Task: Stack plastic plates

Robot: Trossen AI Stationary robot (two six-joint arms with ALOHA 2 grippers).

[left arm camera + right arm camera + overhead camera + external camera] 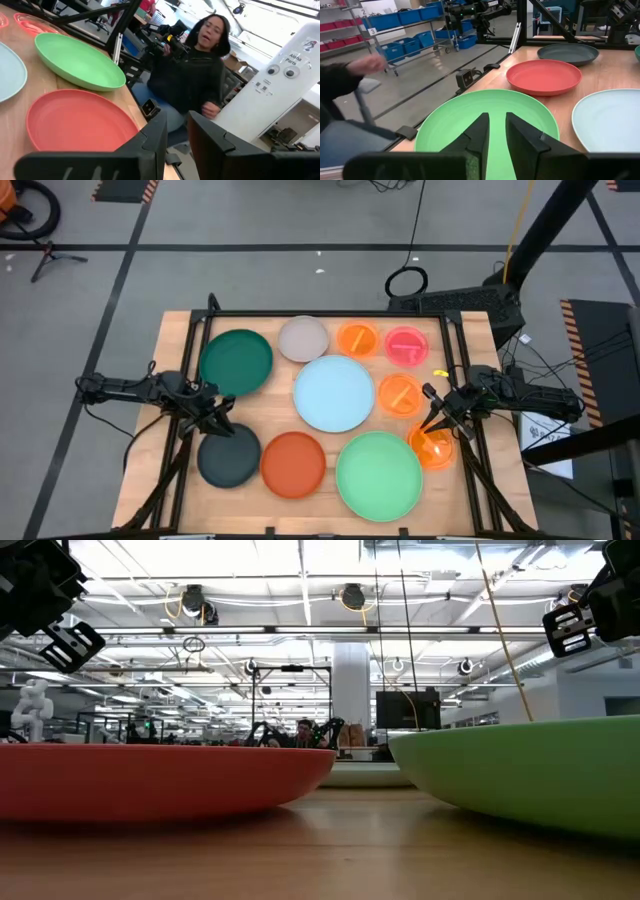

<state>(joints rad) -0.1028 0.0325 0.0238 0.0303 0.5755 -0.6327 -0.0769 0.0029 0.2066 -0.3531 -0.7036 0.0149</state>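
Ten plates lie flat on the wooden table in the high view: dark green (237,362), beige (303,338), light blue (334,392), light green (379,475), rust-orange (293,463), dark grey (228,458), a pink divided one (406,346) and three small translucent orange ones (357,338), (400,393), (432,446). My left gripper (225,425) hangs slightly open above the dark grey plate's far rim, touching nothing. My right gripper (435,423) hangs slightly open above the far rim of the nearest small orange plate. Both are raised off the table in the low view, left gripper (60,635) and right gripper (575,625).
A black frame (300,314) borders the table's far edge and sides. A seated person (195,75) is just beyond the table's near edge, with a hand (367,64) moving close to the near right corner. Bare wood shows between the plates.
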